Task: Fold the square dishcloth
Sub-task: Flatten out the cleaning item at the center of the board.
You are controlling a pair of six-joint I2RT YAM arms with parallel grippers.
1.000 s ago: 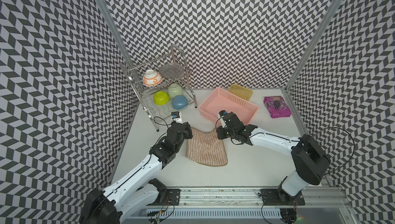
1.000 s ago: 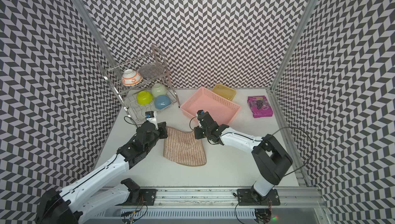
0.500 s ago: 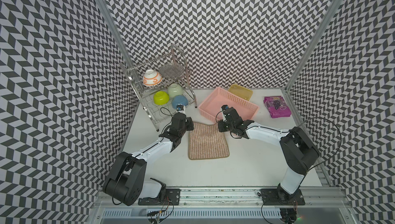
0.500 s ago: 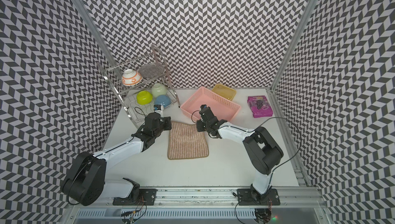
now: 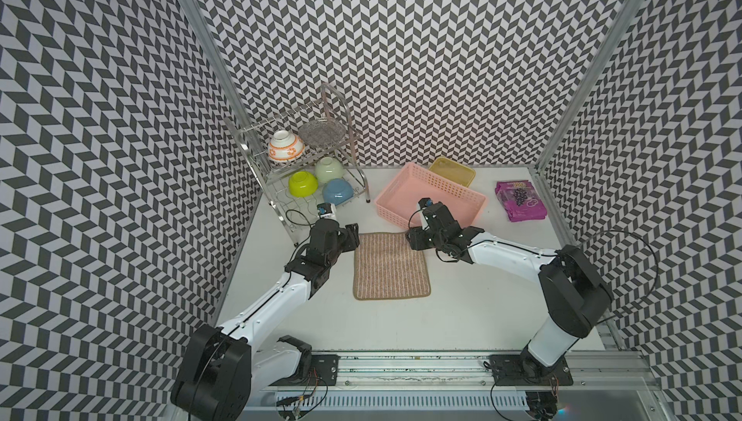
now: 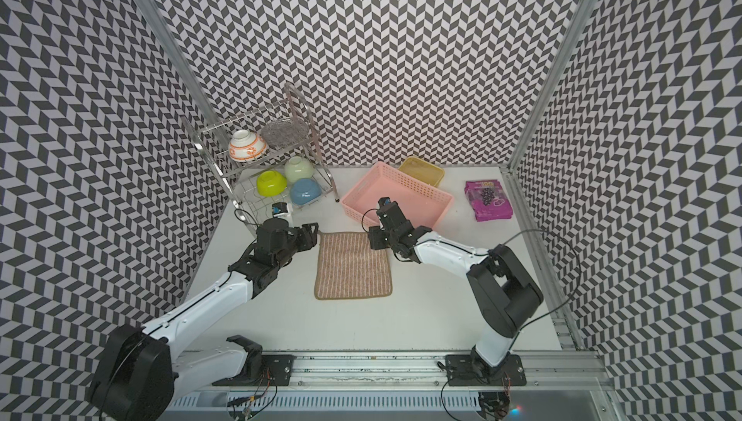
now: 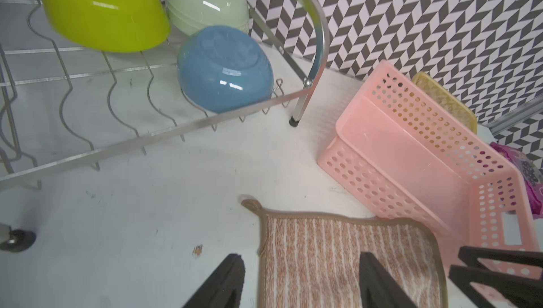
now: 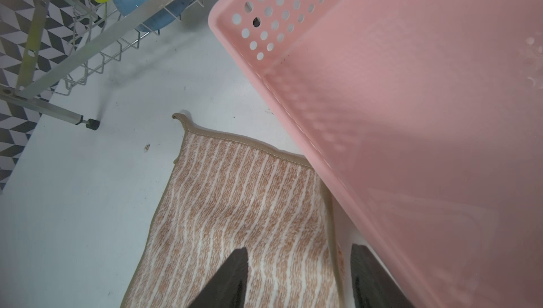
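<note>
a top view shows us the whole square dishcloth (image 5: 391, 266) lying flat on the white table (image 5: 461, 310) between the two arms, just before the pink basket (image 5: 445, 180). only the wrist views let us see the jaws: the left gripper (image 7: 299, 258) stands spread across the cloth's hem, and the right gripper (image 8: 298, 250) is spread likewise, neither pinching anything. the small corner loop (image 7: 249, 202) shows there too.
</note>
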